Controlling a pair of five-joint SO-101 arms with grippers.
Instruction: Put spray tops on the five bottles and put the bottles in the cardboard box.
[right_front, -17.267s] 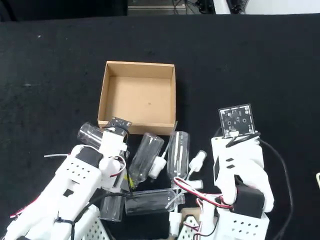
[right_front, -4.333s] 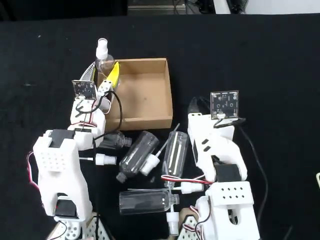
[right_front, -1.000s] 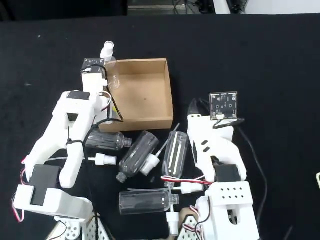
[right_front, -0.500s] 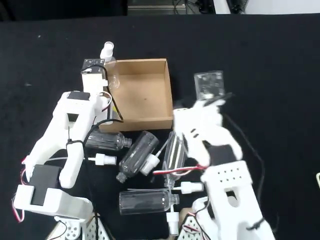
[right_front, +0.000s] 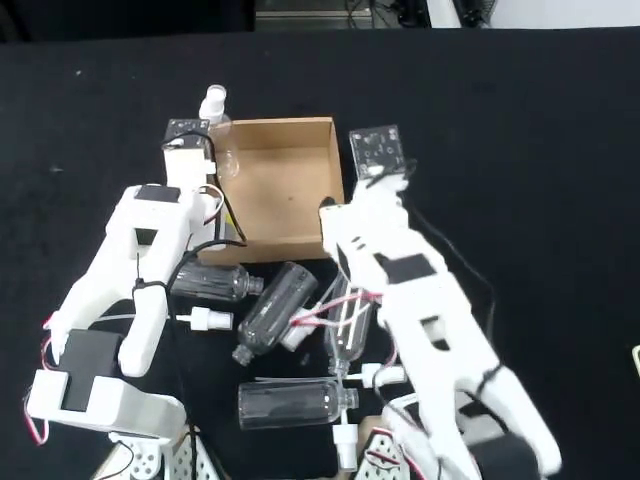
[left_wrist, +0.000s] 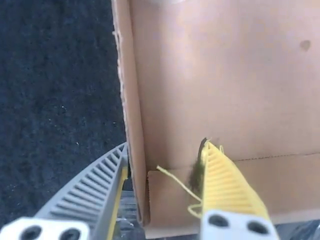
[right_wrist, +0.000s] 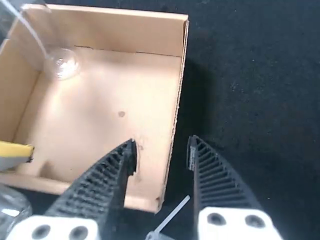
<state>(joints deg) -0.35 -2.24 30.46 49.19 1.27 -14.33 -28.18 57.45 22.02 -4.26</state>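
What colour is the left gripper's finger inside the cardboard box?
Yellow finger, clearest in the left wrist view.

No legible text, no labels, no numbers (plain faces on the cardboard box (right_front: 288, 192))

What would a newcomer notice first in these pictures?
The open cardboard box, brown on the black table, with an end effector astride each side wall: the left end effector on one, the right end effector on the other. A bottle with a spray top sits at its far corner by the left arm; four bottles without tops lie jumbled on its near side.
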